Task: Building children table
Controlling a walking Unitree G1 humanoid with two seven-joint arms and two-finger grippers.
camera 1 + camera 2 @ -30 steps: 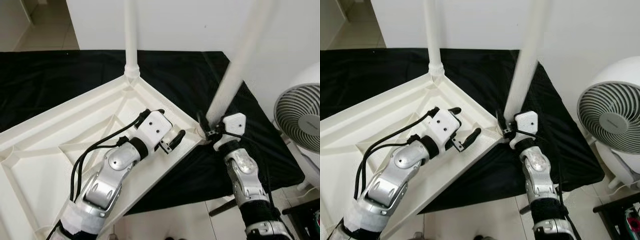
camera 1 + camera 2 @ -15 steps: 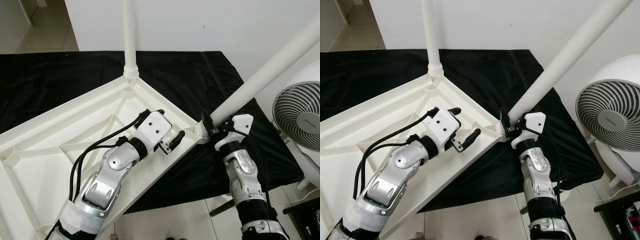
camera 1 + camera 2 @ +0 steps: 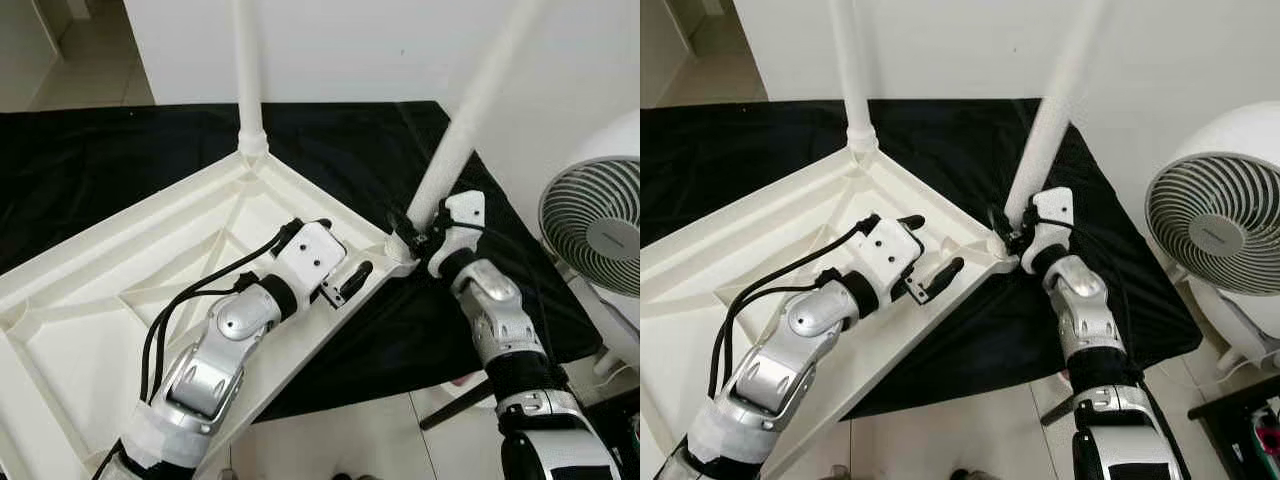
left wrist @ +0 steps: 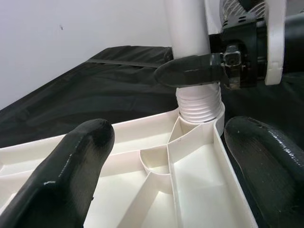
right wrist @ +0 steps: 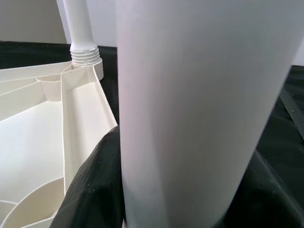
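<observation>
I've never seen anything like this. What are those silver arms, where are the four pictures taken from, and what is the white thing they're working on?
It is a humanoid robot seen through its own cameras. Two pictures come from its head, looking down; the other two come from cameras on its wrists. An upside-down white plastic table lies on a black cloth. One leg already stands in a far corner. The right gripper has its jaws clamped round a second leg at the near corner socket. The left gripper rests open on the table's underside. A white fan stands alongside.
</observation>
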